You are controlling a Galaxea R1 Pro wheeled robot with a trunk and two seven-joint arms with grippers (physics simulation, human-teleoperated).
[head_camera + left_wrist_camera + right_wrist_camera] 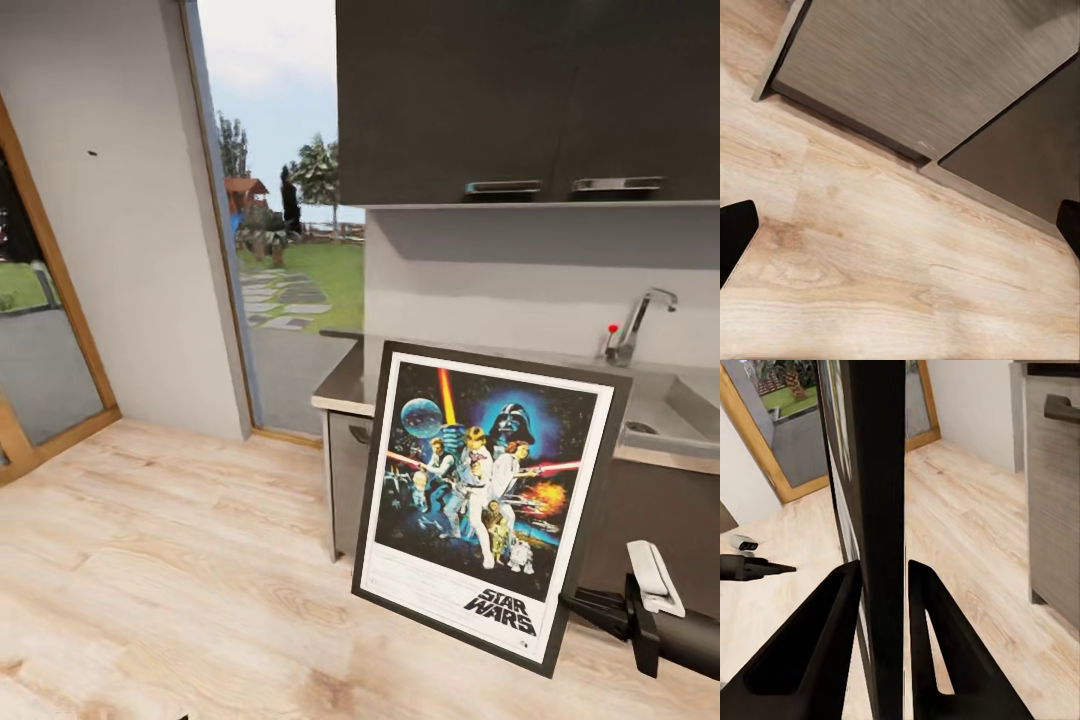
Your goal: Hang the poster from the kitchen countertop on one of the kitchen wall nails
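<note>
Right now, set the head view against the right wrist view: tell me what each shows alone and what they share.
Head view alone: the poster's printed face with its STAR WARS logo, the kitchen countertop, the tap and the upper cabinets.

Right wrist view alone: the poster's black frame edge-on, clamped between the right gripper's two fingers, and a cabinet handle.

Both: the poster, held by the right gripper, and the wooden floor.

Right gripper (pixel 883 577): two matte black tapered fingers (pixel 825 622) with hollow triangular cut-outs; head view shows black wrist housing (pixel 675 635) topped by a white ribbed block (pixel 655 577); left gripper fingertips (pixel 736 232) plain black.
</note>
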